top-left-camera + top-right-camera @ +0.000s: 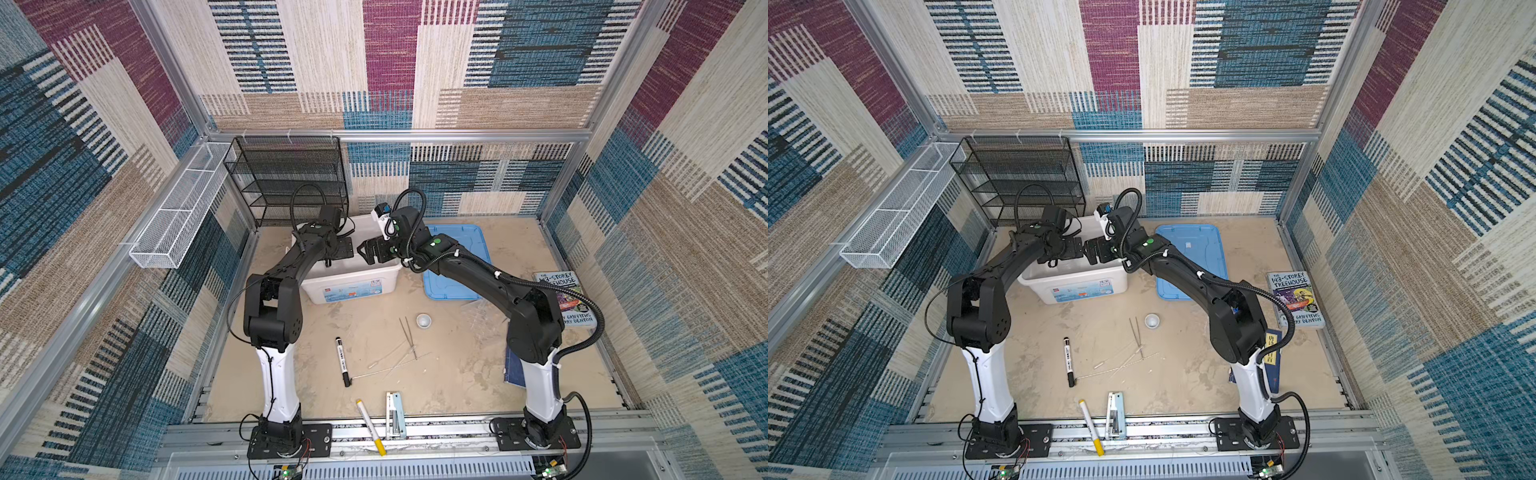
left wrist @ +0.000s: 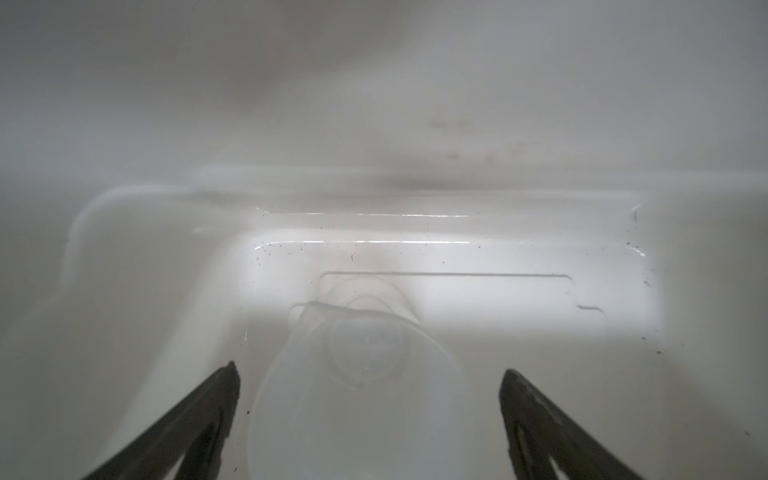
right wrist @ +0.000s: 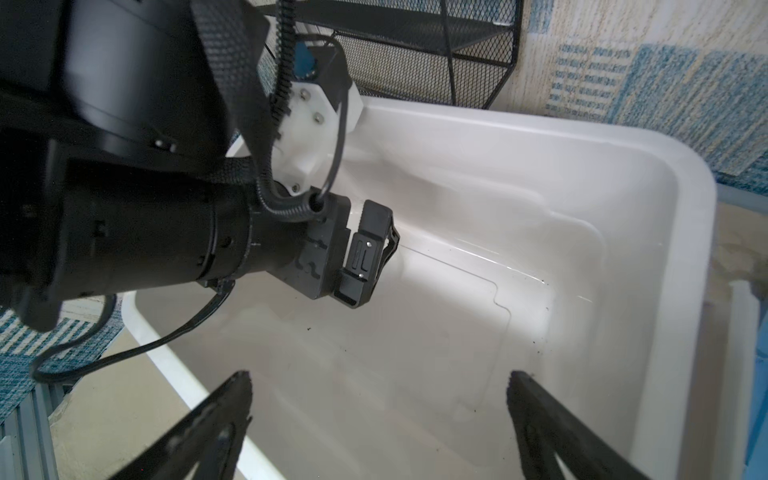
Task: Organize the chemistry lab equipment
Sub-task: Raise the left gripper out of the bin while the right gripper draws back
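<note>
1. Beaker [image 2: 357,395] is seen resting on the floor of the white bin [image 3: 685,270].
2. Left gripper [image 2: 369,370] is held inside the bin, fingers spread wide on either side of it, nothing gripped.
3. Right gripper [image 3: 379,374] is held over the bin, fingers wide, empty.
4. Tweezers [image 1: 409,336] and small white dish [image 1: 424,321] are seen lying on the table [image 1: 457,374].

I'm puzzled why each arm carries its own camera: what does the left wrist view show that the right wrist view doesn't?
Only the left wrist view shows the clear plastic beaker, inside the white plastic bin between the open left gripper's fingers. Only the right wrist view shows the bin's rim, the black wire-mesh shelf and the patterned wall. Both show the bin's floor and open black fingers; the right gripper is open too.
</note>
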Motion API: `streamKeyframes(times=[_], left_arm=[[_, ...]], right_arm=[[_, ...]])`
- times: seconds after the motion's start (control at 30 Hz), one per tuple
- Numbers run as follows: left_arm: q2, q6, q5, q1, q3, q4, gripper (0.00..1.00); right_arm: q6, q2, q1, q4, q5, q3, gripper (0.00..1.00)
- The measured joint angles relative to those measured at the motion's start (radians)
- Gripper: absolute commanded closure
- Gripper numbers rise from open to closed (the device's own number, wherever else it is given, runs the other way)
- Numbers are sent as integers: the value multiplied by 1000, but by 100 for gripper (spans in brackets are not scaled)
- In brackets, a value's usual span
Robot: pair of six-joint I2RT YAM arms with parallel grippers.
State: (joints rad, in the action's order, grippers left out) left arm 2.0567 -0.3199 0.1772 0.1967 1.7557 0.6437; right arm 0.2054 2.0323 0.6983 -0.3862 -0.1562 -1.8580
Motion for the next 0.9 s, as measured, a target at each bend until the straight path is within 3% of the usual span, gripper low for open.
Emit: streamKeyframes(times=[0.23,0.47,0.6,0.77,0.9], left_arm=[[-79,0,-1,0,0,4,1],[-241,0,-39,0,2,8,1],[-356,3,-103,0,-6,11,1],[-483,13,-259,8,-63,17,1],[-567,34,-354,70,-125,33,1]], right_arm=[[-1,-21,0,-3,10,-2,2],[-5,-137,0,1,45,44,1],[-13,-243,0,3,79,124,1],[-14,-437,0,2,121,302,1],[11,-579,0,-9,131,442,1]])
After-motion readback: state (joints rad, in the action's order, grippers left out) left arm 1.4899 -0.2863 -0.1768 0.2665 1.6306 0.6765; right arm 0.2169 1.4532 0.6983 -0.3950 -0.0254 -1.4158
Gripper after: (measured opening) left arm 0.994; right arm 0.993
